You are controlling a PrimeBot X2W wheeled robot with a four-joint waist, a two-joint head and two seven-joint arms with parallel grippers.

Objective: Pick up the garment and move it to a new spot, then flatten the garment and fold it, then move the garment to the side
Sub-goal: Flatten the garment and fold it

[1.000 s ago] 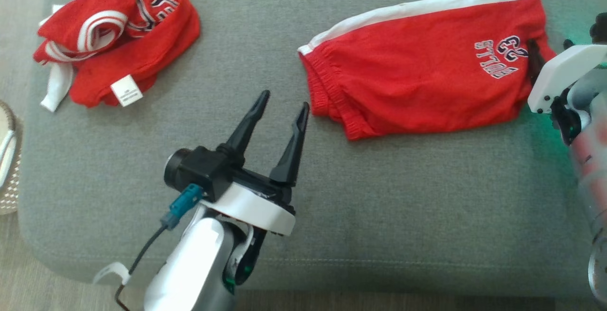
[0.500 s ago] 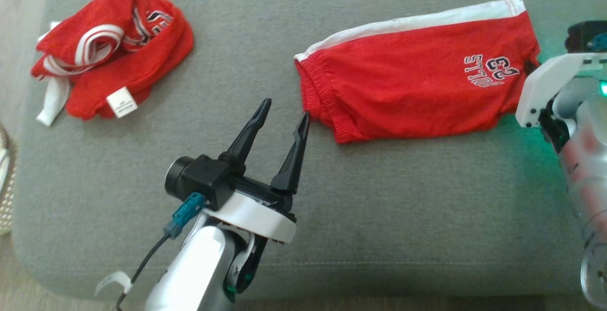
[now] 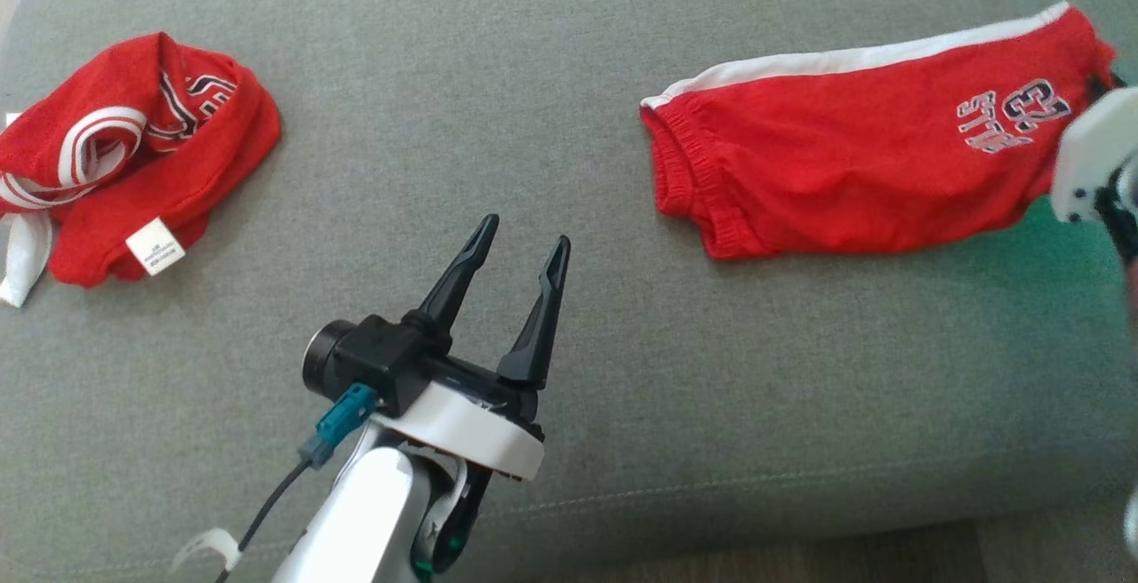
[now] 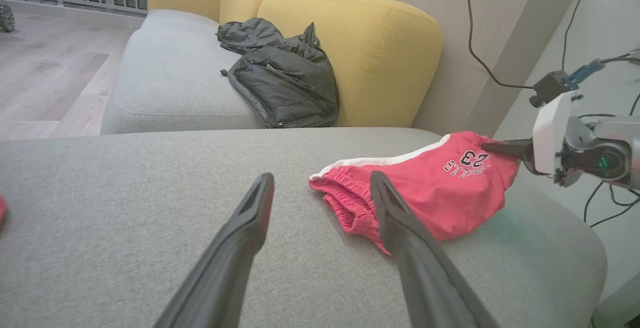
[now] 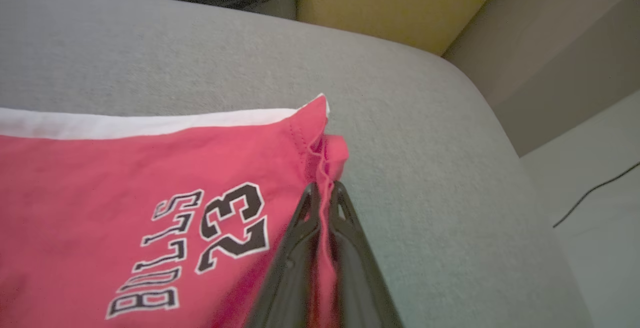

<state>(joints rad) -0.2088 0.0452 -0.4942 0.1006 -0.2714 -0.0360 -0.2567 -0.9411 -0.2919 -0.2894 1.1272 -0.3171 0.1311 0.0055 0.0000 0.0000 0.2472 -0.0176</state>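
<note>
On grey sofa (image 3: 569, 76), right tool (image 5: 324, 193) pinching shorts (image 3: 845, 174) corner, left tool (image 3: 524, 235) spread wide, empty, well apart.

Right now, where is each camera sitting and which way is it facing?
Head view: up high, looking down on the grey cushion, red shorts and crumpled red garment; open left hand and the right arm's pale wrist show.
Left wrist view: low on the left arm, looking along its spread fingers across the cushion to the shorts, right hand and yellow sofa back.
Right wrist view: close behind the right hand's fingers, shut on the shorts' corner.
Shared: both wrist views show the shorts' 23 print and the yellow sofa back.
</note>
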